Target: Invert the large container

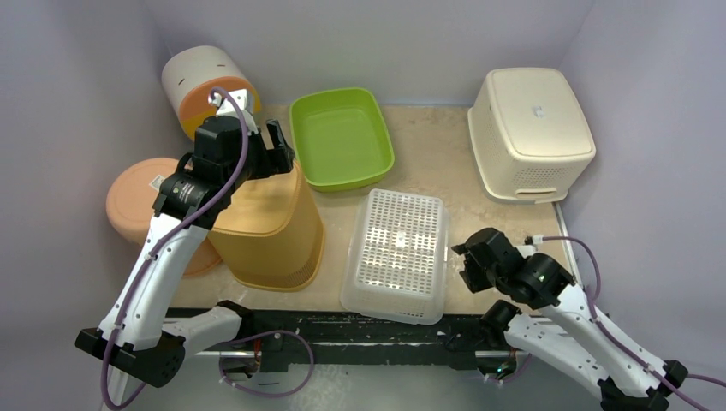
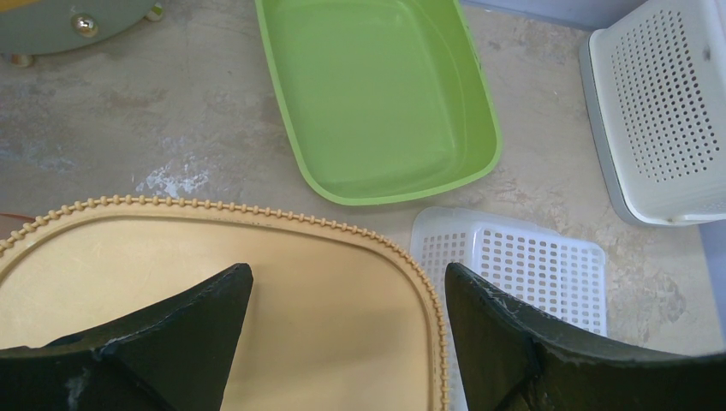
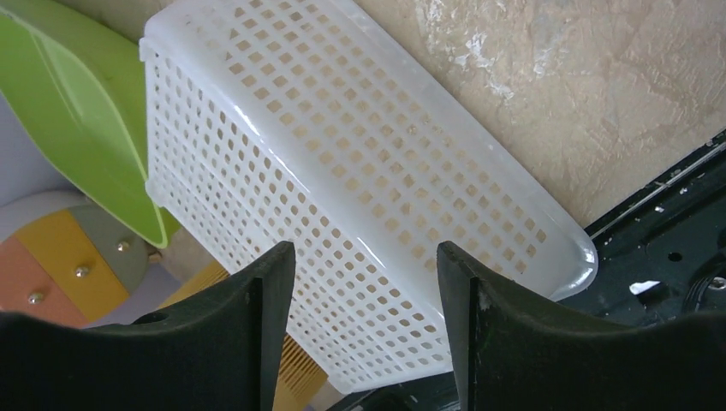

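On the left half of the table point(image 1: 428, 145) stands the large yellow container point(image 1: 270, 231), a flat, bead-edged face uppermost and its long axis seemingly running away from the arm bases. The left arm, clearly the nearer, reaches up and over it. The left gripper point(image 1: 276, 154) hangs just above the container's far end, jaws apart and empty. The right gripper point(image 1: 467, 257), also parted, sits beside the white basket point(image 1: 398, 248).

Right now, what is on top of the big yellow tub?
Only the left gripper, open, sits above the big yellow tub; I cannot tell if it touches. The flat top that shows is bare. The black fingers hide part of it.
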